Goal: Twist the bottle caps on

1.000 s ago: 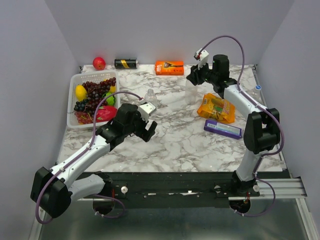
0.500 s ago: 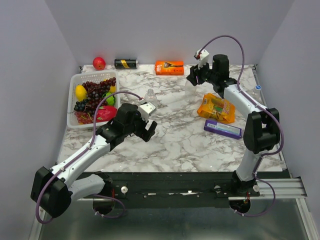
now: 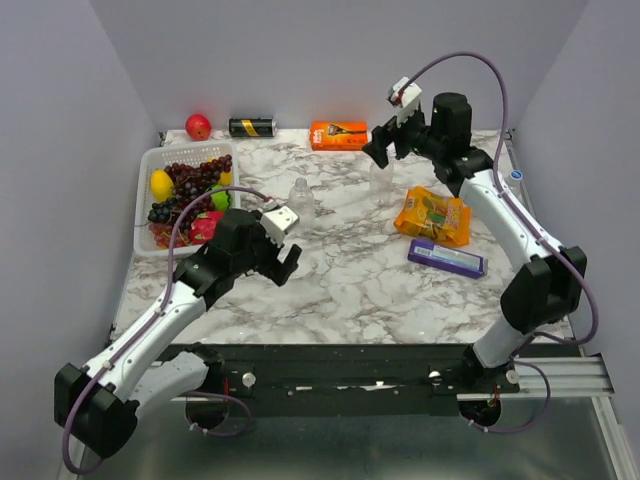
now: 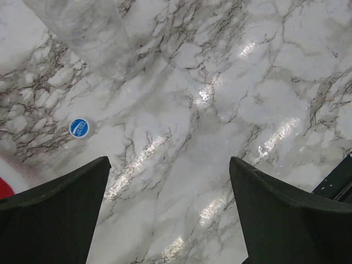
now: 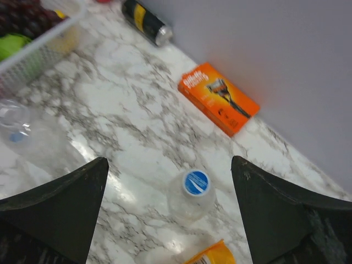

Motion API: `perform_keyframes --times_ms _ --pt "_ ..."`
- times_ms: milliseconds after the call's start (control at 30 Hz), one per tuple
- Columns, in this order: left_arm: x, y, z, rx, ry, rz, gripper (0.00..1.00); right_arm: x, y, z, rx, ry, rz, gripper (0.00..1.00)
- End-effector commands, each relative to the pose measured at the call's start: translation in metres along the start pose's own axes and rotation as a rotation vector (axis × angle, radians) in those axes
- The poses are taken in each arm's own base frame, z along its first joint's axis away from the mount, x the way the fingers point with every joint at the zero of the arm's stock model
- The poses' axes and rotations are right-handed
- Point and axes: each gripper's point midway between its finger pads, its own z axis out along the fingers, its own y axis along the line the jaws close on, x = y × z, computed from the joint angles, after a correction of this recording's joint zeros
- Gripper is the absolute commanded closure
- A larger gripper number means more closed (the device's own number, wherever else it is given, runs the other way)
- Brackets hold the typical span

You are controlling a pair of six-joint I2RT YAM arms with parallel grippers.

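Observation:
A clear bottle (image 5: 190, 201) stands upright below my right gripper (image 5: 169, 160), with a blue cap (image 5: 197, 182) on its neck. The right gripper is open and hangs above it, touching nothing. In the top view this bottle (image 3: 381, 183) stands under the right gripper (image 3: 385, 146). A second clear bottle (image 3: 300, 196) stands mid-table, just beyond my left gripper (image 3: 285, 256). The left gripper (image 4: 169, 159) is open over bare marble. A loose blue cap (image 4: 79, 127) lies flat ahead of its left finger, near that bottle (image 4: 82, 27).
A white basket (image 3: 150, 165) of fruit sits at the left. A black-and-gold can (image 3: 251, 127), a red fruit (image 3: 198, 126) and an orange box (image 3: 338, 134) line the back wall. A yellow packet (image 3: 432, 217) and a purple pack (image 3: 446, 258) lie right. A small blue disc (image 3: 516, 174) sits at the right edge.
My right gripper has opened and lifted away from the capped bottle. The left arm has drawn back a little toward the near left, still open.

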Motion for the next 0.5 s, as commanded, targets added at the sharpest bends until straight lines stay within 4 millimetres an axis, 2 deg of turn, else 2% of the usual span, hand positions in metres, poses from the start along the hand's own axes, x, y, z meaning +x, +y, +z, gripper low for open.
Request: perform_keyframes --times_ms 0,33,100,133,167,200,233,333,467 --pt "-0.011 0.026 -0.034 -0.088 -0.042 -0.024 0.01 -0.051 0.078 -0.013 -0.223 -0.134 -0.038 0.00" --pt "-0.014 0.037 -0.042 -0.132 -0.053 -0.043 0.01 -0.052 0.099 -0.007 -0.282 -0.141 -0.044 0.00" --pt "-0.015 0.062 -0.054 -0.221 -0.074 -0.096 0.01 -0.050 0.123 0.008 -0.368 -0.142 -0.030 0.00" --pt "-0.018 0.068 -0.059 -0.247 -0.092 -0.104 0.01 -0.051 0.139 0.013 -0.406 -0.145 -0.024 0.00" --pt "-0.018 0.072 -0.062 -0.265 -0.099 -0.110 0.01 -0.045 0.144 0.026 -0.402 -0.133 0.000 0.01" --pt "-0.018 0.079 -0.065 -0.289 -0.104 -0.119 0.01 -0.049 0.147 0.032 -0.398 -0.142 0.000 0.01" --pt "-0.019 0.081 -0.067 -0.300 -0.116 -0.123 0.01 -0.050 0.159 0.038 -0.411 -0.144 -0.003 0.02" --pt "-0.017 0.090 -0.071 -0.325 -0.128 -0.165 0.01 -0.042 0.174 0.059 -0.413 -0.132 -0.005 0.03" --pt "-0.015 0.095 -0.075 -0.332 -0.137 -0.196 0.01 -0.031 0.181 0.078 -0.403 -0.120 -0.006 0.05"
